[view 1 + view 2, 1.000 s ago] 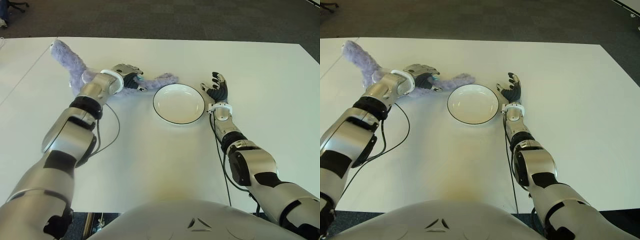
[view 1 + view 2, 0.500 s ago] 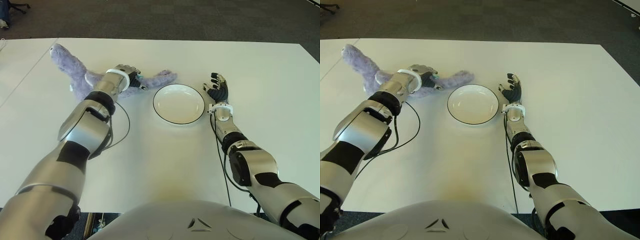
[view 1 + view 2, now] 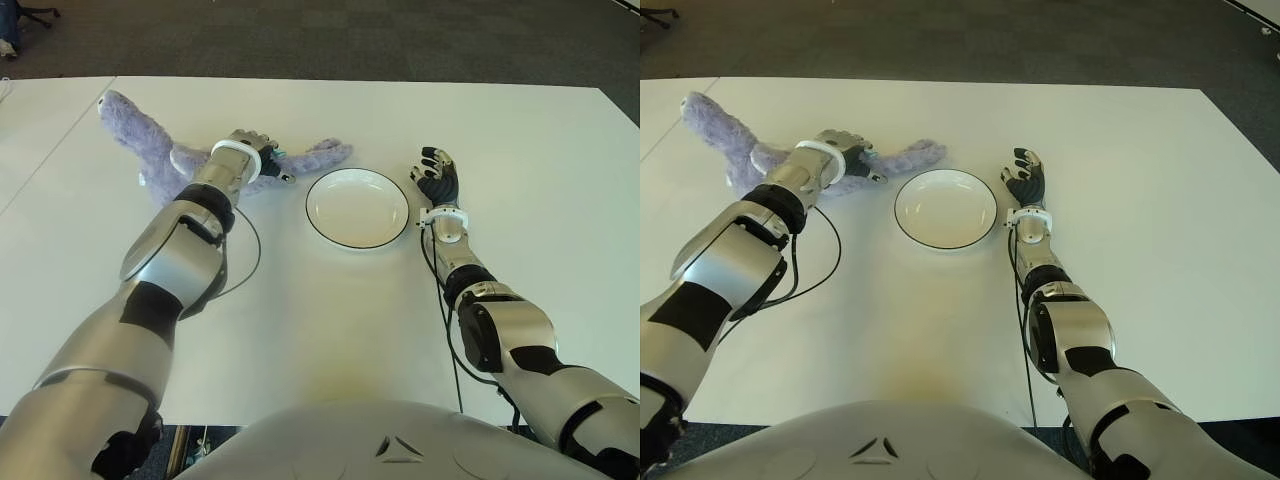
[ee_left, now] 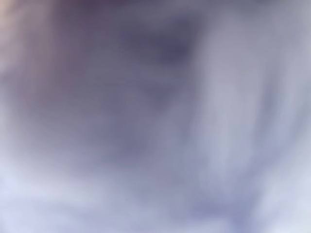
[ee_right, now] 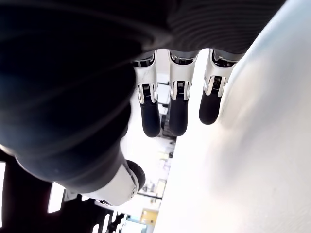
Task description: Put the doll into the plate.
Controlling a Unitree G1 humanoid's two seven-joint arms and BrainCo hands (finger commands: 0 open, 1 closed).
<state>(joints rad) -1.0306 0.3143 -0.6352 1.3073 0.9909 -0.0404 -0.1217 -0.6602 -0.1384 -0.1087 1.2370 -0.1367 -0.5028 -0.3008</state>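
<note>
Two hands and two objects appear on the white surface (image 3: 300, 310). The left hand (image 3: 262, 158) sits on the middle of the purple plush doll (image 3: 150, 150), its fingers still spread over the fur; the left wrist view is filled with blurred purple pile, consistent with close contact. The doll lies flat on the surface, one limb reaching toward, but apart from, the rim of the empty white plate (image 3: 358, 207), which has a dark edge. The right hand (image 3: 437, 180) shows just beside the plate on its right side, fingers extended and holding nothing. The step in hand appears to be securing the grasp; the doll is not yet lifted. The next move calls for raising the doll clear of the surface and carrying it over the plate before release. No brand, label or writing can be read.
</note>
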